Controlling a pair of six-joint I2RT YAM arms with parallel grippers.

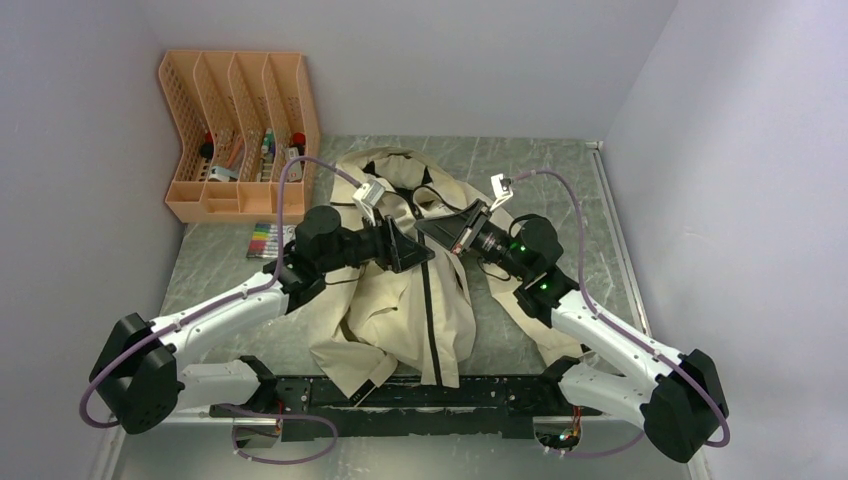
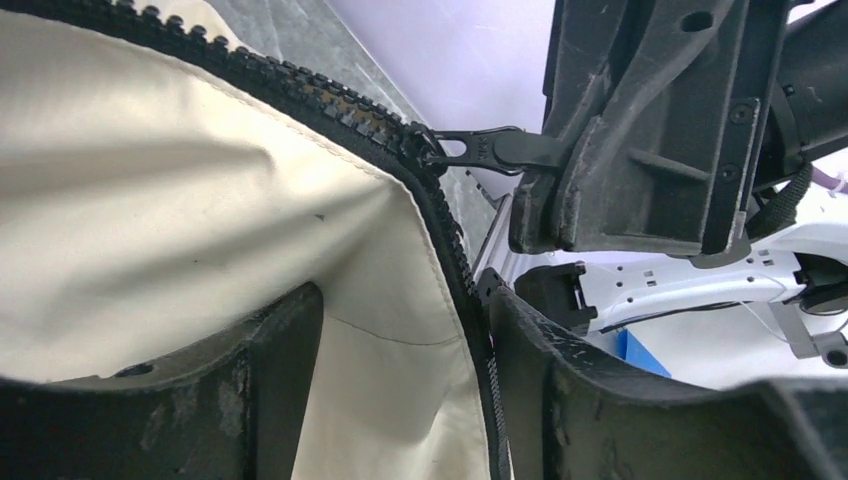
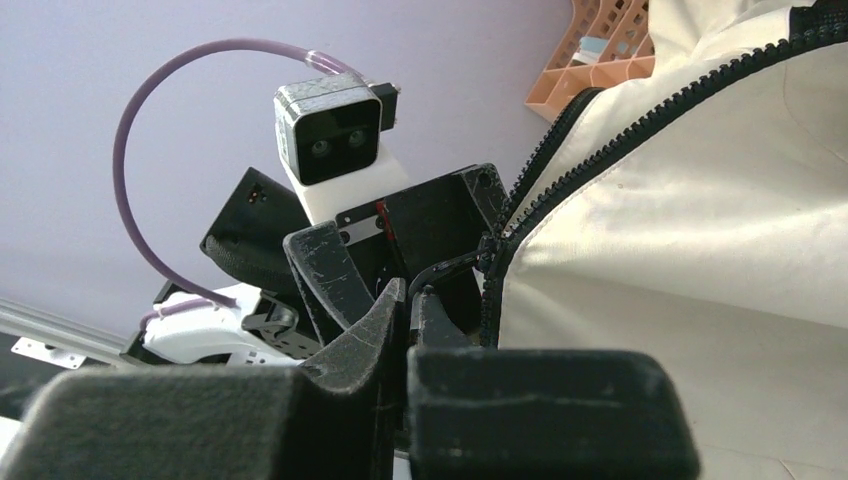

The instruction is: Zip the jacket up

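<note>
The beige jacket (image 1: pixel 385 320) lies spread on the table, its dark zipper (image 1: pixel 430 330) closed along the lower front. My left gripper (image 1: pixel 416 252) is open around the jacket's front edge, with cream cloth (image 2: pixel 380 400) and the zipper teeth (image 2: pixel 478 330) between its fingers (image 2: pixel 270 370). My right gripper (image 1: pixel 434 231) is shut on the black zipper pull tab (image 2: pixel 490 148), just beside the slider (image 2: pixel 432 150). In the right wrist view the gripper (image 3: pixel 410 297) pinches the tab (image 3: pixel 445 272) next to the open zipper teeth (image 3: pixel 640 110). The collar end lies beyond both grippers.
An orange file organizer (image 1: pixel 240 130) with small items stands at the back left; it also shows in the right wrist view (image 3: pixel 600 50). A pack of coloured markers (image 1: pixel 266 240) lies in front of it. Grey walls close in on three sides.
</note>
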